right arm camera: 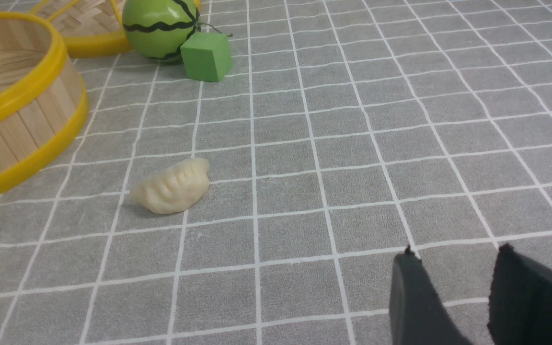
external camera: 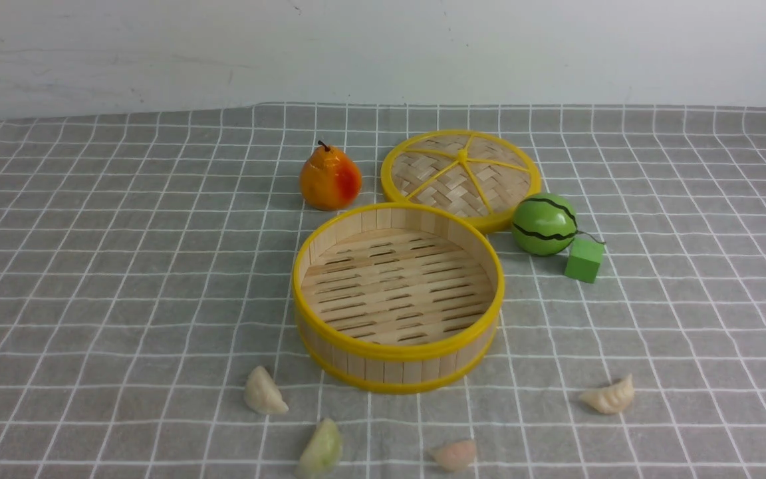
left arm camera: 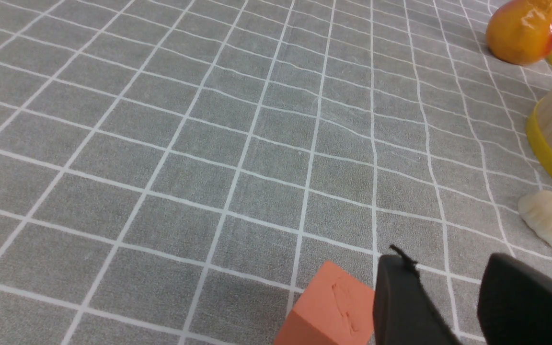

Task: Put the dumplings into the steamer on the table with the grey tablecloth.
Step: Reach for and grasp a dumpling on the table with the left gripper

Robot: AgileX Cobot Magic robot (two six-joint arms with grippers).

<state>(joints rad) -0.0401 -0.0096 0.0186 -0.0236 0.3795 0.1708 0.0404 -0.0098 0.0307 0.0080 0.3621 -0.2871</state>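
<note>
Okay, left jaws stand apart, nothing between them, an orange block (left arm camera: 331,306) just beside one. Ahead lies a cream dumpling (left arm camera: 551,225), beyond it the steamer (left arm camera: 551,139). Right jaws also gape, holding nothing; ahead on the grey tablecloth (right arm camera: 352,143) a second cream dumpling (right arm camera: 171,187), farther off the green cube (right arm camera: 206,56). Green dumpling (external camera: 320,450) and pink dumpling (external camera: 455,455) lie outside the steamer too.

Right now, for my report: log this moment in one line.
round bamboo steamer: empty; four crescent dumplings: on grey gridded tablecloth; left gripper, right gripper: open
</note>
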